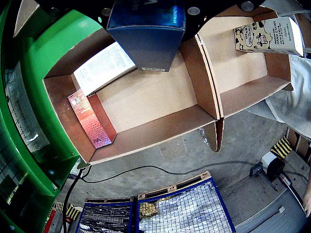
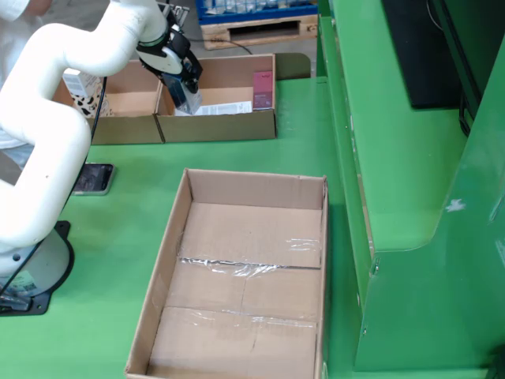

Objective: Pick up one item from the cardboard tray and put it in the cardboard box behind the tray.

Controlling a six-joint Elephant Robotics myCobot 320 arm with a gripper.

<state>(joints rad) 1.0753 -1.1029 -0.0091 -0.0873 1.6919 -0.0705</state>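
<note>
The claw [image 2: 181,83] is clamped on a glossy dark-blue rectangular carton [image 1: 148,31]; below it, a brown cardboard box [image 1: 155,131] holds a white printed packet [image 1: 103,68] and a shiny pink packet [image 1: 90,119].

white tubular arm [image 2: 55,103] w/ rounded joints, black gripper [image 2: 180,75], round grey base [image 2: 35,272].

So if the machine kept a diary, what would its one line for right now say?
stage: carrying | gripper: holding blue box | position: over cardboard box | already inside: white packet, pink packet | tray: empty
</note>
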